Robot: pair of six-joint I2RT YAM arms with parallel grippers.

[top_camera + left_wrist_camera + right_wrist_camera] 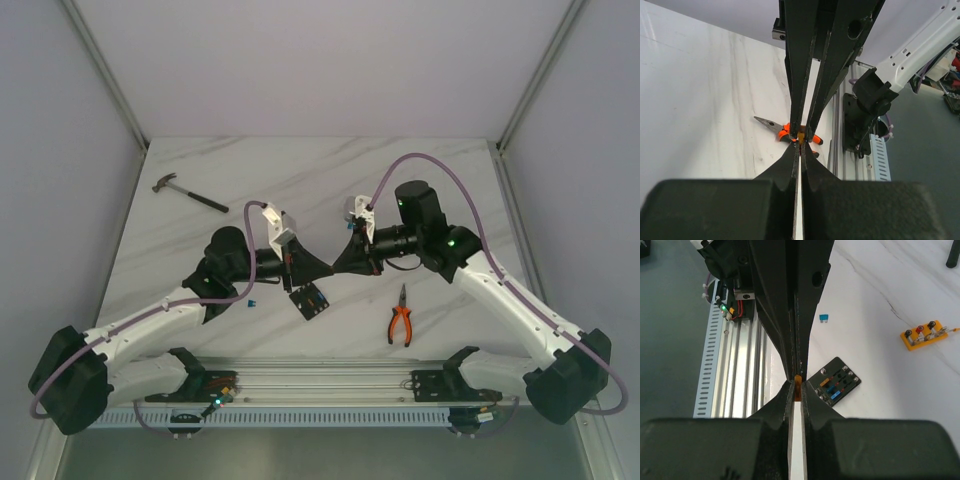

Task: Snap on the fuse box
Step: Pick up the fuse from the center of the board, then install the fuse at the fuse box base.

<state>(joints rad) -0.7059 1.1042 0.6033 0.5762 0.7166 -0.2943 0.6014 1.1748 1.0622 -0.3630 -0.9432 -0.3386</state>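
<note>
Both grippers meet tip to tip above the table; fuse box lies apart, untouched.

Left gripper [800, 146] is pinched on a small orange piece [801, 135]. The right gripper [797, 388] faces it, jaws drawn to a thin slit on the same piece. The small black square plastic fuse box [310, 300] lies flat on the white marbled table [450, 190], just near-side of the meeting tips, slots up, some blue fuses seated. Orange-handled pliers [401, 322] lie to its right. A loose blue fuse [252, 299] lies to its left.
</note>
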